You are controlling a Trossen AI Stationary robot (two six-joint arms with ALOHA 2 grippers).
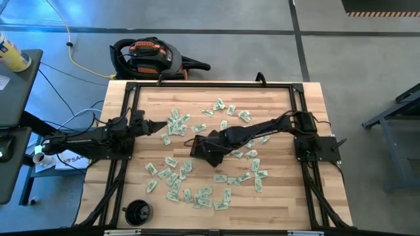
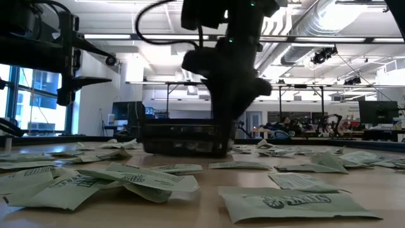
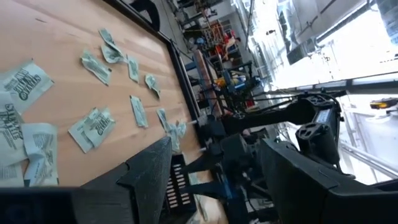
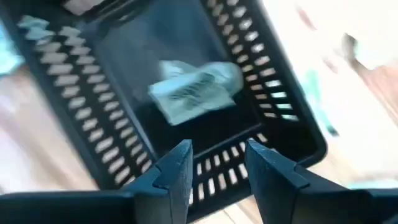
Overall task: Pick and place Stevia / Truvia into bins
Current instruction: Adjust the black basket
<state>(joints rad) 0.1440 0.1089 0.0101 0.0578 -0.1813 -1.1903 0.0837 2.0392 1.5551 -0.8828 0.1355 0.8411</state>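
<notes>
Hovering over the black tray point(image 4: 283, 112) at the table's middle, the right gripper point(image 4: 217, 163) is seen with its fingers narrowly parted and empty, and two overlapping sachets lie on the tray floor. Many sachets point(image 1: 200, 194) are scattered across the wooden table point(image 1: 308, 105). The left gripper point(image 1: 161, 128) is held wide apart and empty at the table's left.

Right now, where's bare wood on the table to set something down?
Bare: the far strip between the sachets and the table's back edge; the near-right corner; the near-left patch around the round black cup. Crowded: the middle, around the black tray under the right claw, and the near-centre band of sachets. The left claw waits at the left.
</notes>
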